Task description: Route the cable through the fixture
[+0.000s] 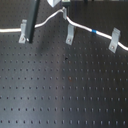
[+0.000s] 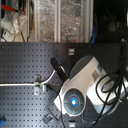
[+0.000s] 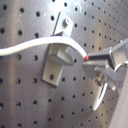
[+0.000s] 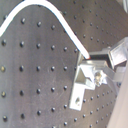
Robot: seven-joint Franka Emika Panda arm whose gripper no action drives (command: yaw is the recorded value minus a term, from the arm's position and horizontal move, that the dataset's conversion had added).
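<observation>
The white cable (image 1: 47,20) runs across the far side of the black perforated board. It passes the left clip (image 1: 23,32), rises to my gripper (image 1: 60,6), then drops past its blue band (image 1: 94,32) to the right clip (image 1: 115,39). The middle clip (image 1: 69,34) stands just below the raised stretch. In the first wrist view the cable (image 3: 30,45) arcs over a clip (image 3: 55,64) and ends between my fingertips (image 3: 93,59), which are shut on it. In the second wrist view the cable (image 4: 55,15) meets the gripper (image 4: 91,59) just to the right of the clip (image 4: 82,84). No green band shows.
A black arm link (image 1: 33,19) slants down by the left clip. In the second exterior view the white arm body (image 2: 80,85) covers much of the board, and the cable (image 2: 25,84) comes in from the second exterior view's left. Shelves with clutter (image 2: 50,20) stand behind.
</observation>
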